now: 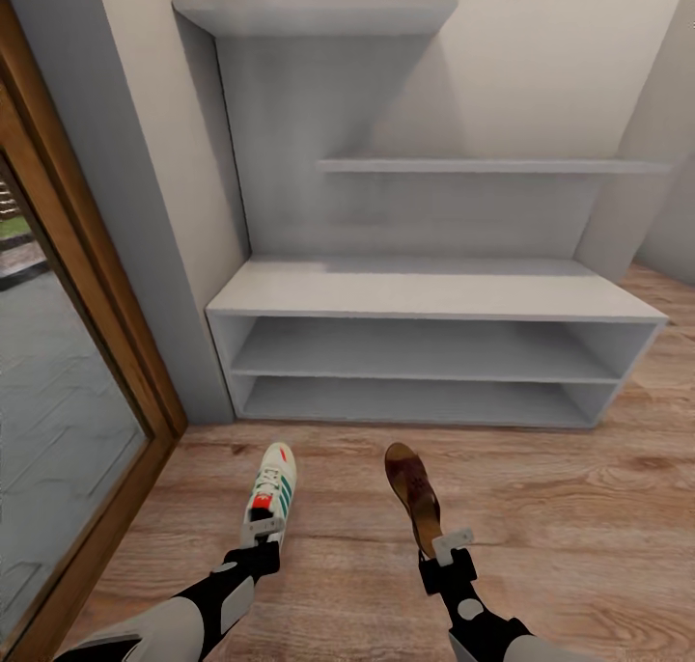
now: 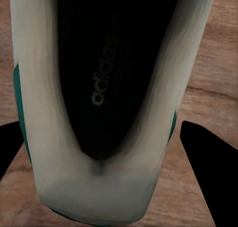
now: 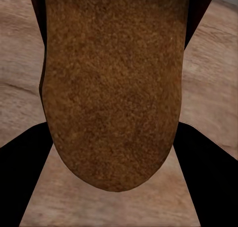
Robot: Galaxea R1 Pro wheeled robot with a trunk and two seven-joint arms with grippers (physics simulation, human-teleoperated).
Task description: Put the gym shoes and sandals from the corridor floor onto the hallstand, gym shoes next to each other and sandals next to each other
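Left gripper [image 1: 263,537] closed on the heel of one gym shoe [image 1: 272,490], toe pointing at the hallstand [image 1: 425,295]. Right gripper [image 1: 446,549] closed on the heel end of one sandal [image 1: 413,493], toe also aimed at the rack. Both held out over the corridor floor [image 1: 560,508], a short way in front of the low shelves. Hard to say from the head view how high off the planks; maybe just a little.

In the left wrist view, black fingers [image 2: 206,160] on each side of the white heel of the shoe [image 2: 99,88], dark inside showing. In the right wrist view, dark fingers [image 3: 29,172] on both sides of the brown sole of the sandal [image 3: 111,88].

Shoe likely light, with a firm heel cup, so a good spot to pinch. Sandal likely thin, flat and a bit bendy, so easy to droop or twist if pinched too near the tip. Better to grab across the heel, snug but not too hard. Bench top and both shelves bare, with lots of room for pairs side by side.
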